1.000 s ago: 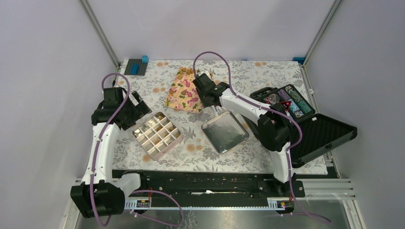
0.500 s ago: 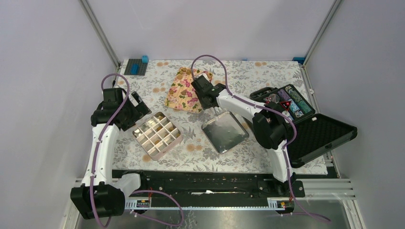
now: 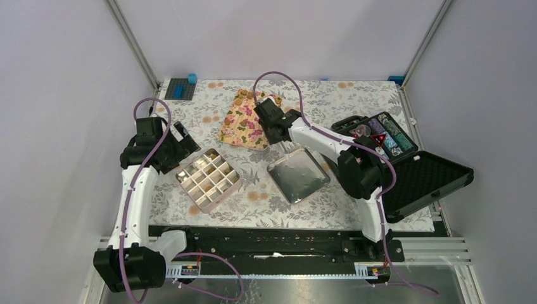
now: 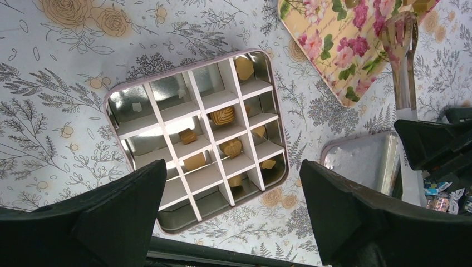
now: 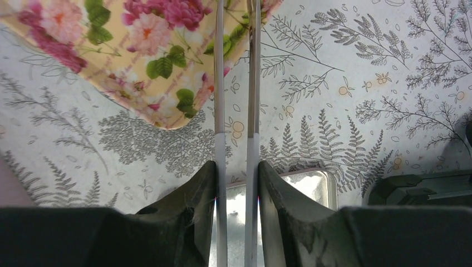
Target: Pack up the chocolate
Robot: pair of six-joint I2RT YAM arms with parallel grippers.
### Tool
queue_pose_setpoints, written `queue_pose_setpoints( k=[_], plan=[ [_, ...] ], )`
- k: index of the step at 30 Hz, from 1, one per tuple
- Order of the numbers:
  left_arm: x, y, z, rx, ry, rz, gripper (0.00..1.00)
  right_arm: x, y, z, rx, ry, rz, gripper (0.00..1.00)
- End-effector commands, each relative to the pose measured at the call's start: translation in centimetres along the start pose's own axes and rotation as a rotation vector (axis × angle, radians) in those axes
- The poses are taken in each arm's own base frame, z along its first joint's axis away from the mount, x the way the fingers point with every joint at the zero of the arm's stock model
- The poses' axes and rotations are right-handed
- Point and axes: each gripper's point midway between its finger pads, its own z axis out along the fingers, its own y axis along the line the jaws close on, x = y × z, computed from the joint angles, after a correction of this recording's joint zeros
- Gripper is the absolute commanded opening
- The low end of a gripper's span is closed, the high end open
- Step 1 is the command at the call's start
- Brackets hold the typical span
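Left gripper [image 4: 232, 169] jaws wide apart, empty, at frame bottom. Golden-brown chocolate lumps [image 4: 221, 115] lie just above the gap, in centre and right cells of the square divided metal tin [image 4: 114, 105]. Right gripper [image 5: 236, 172] jaws clamped on slim metal tongs [image 5: 253, 83], which run to frame top past the yellow floral tray [image 5: 111, 55] edge.

My overhead view looks down from behind the arm bases, at the bottom of frame, and takes in the whole table [image 3: 354, 101]. The left wrist camera looks down on the divided tin [image 4: 197, 136], centred and fairly near. The right wrist camera sits very close to the table, facing along the tongs [image 5: 236, 83] clamped in the right gripper [image 5: 236, 167]. Both wrist views share the floral tray [image 4: 356, 39] and the silver lid [image 4: 362, 167].
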Motion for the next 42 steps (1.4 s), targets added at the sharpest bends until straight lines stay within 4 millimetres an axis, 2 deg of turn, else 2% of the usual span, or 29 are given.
queue_pose_setpoints(
  k=[1,5,12,17,23,28,42],
  plan=[
    [-1.4,-0.4,-1.2,0.018,-0.068,0.006,0.99,-5.3,0.4,-6.4,-0.095,-0.166,0.077,0.29],
    [-1.6,-0.4,-1.7,0.011,-0.079,0.012,0.99,-5.4,0.6,-8.7,-0.13,-0.186,0.07,0.26],
    [-1.7,-0.6,-1.8,0.017,-0.08,0.014,0.99,-3.9,1.4,-11.8,-0.185,-0.185,0.031,0.26],
    [-1.6,-0.7,-1.8,0.028,-0.074,0.009,0.99,-2.9,0.8,-10.5,-0.136,-0.156,0.025,0.3],
    [-1.6,-0.6,-2.0,0.027,-0.084,0.012,0.99,-2.1,0.8,-8.2,-0.076,-0.109,0.009,0.42],
    [-1.4,-0.5,-1.8,0.021,-0.076,0.009,0.99,-1.9,1.3,-7.3,-0.045,-0.098,-0.016,0.49],
    [-1.5,-0.4,-1.5,0.008,-0.07,0.01,0.99,-2.5,2.9,-5.8,-0.06,-0.097,-0.039,0.5]
  ],
)
